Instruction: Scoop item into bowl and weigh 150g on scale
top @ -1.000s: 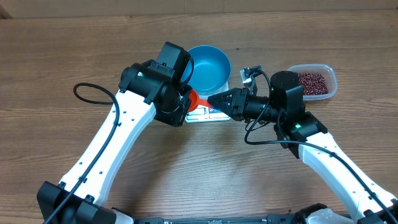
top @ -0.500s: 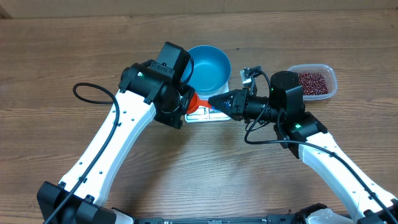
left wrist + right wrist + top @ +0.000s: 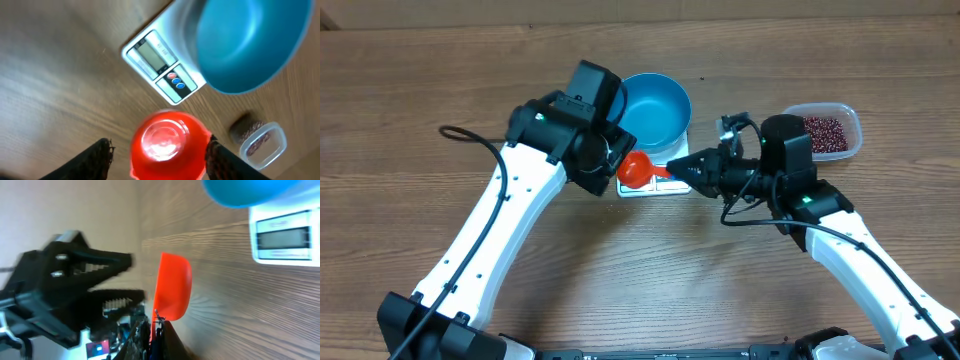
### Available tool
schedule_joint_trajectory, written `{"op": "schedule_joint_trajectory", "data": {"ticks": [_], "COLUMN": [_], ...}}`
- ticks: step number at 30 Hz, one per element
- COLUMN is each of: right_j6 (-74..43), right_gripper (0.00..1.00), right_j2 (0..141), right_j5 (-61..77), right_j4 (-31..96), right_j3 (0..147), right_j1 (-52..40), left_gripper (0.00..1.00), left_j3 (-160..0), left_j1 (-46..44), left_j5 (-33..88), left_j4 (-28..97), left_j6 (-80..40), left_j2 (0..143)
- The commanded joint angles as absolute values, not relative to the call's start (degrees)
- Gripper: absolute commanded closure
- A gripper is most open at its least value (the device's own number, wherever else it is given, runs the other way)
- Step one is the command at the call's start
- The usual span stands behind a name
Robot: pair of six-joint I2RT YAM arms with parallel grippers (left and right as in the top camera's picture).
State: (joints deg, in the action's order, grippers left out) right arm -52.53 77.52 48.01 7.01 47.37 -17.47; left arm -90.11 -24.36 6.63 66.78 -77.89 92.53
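Overhead view, right gripper (image 3: 678, 169) pinching the handle of an orange-red scoop (image 3: 637, 169), left gripper (image 3: 161, 152) jaws spread either side of its cup, blue bowl (image 3: 655, 105) on white scale (image 3: 157, 60) just beyond both jaws, beans (image 3: 823, 133) in clear tub (image 3: 853, 125) well behind the right jaws

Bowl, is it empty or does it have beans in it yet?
Empty. The bowl shows only bare blue inside, nothing in it.
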Motion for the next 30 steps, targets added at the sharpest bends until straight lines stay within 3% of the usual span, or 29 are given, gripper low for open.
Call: {"op": "schedule_joint_trajectory", "data": {"ticks": [1, 8, 17, 27, 30], "right_j6": [-47.8, -40.4, -28.5, -17.0, -16.0], "right_gripper": [0.96, 0.96, 0.96, 0.96, 0.96], "right_j2": [76.2, 70.2, 60.8, 59.7, 59.7], "right_j5": [48.2, 48.0, 43.4, 23.8, 19.3], "right_j4": [9.3, 18.9, 36.9, 64.6, 67.8], "right_j3": [48.4, 48.5, 50.7, 69.4, 74.1], "right_j1": [-15.7, -10.8, -3.3, -0.6, -0.6], "left_gripper": [0.40, 0.52, 0.50, 0.44, 0.50], "left_j3": [-94.5, -103.5, -108.6, -108.6, -108.6], "left_j1": [-23.2, -22.8, -22.8, -22.9, -23.0], "left_j5": [6.0, 6.0, 13.3, 20.9, 20.9], "left_j4": [66.3, 66.3, 66.8, 67.6, 69.3], "left_j6": [-62.8, -47.0, -34.6, -28.2, -26.7], "left_j2": [92.8, 92.8, 92.8, 92.8, 92.8]}}
